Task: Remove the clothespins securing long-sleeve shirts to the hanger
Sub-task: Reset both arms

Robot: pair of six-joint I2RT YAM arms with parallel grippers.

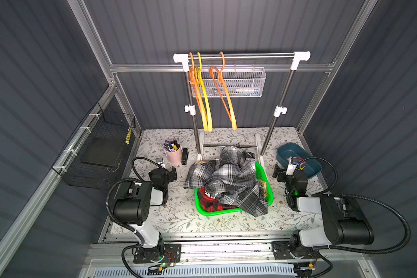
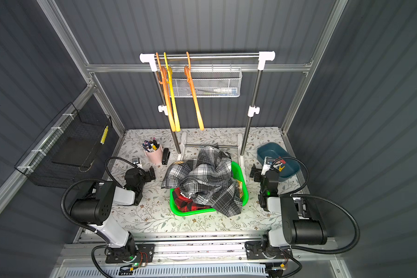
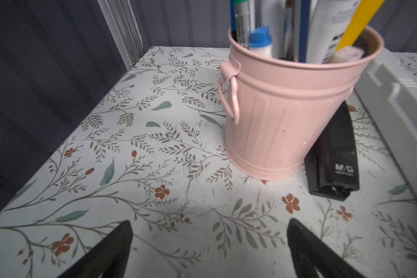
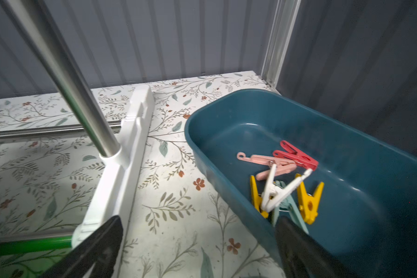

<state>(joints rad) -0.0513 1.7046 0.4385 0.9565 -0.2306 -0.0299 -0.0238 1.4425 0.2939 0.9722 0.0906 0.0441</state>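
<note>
The left jaws stand spread and empty over the floral-patterned desk [image 3: 154,149], near a pink metal bucket [image 3: 287,115] of pens and a black stapler [image 3: 332,163]. The right jaws, likewise parted and empty, hang just beside a teal plastic tub [image 4: 371,168], where the plastic clothespins [image 4: 275,190] lie loose. The grey-black-white plaid shirt [image 1: 229,173] is heaped over a green plastic basket [image 1: 201,209], a red-and-black shirt [image 1: 210,203] under it. Orange and yellow plastic hangers [image 1: 233,121] hang on the steel rail [image 1: 250,56].
</note>
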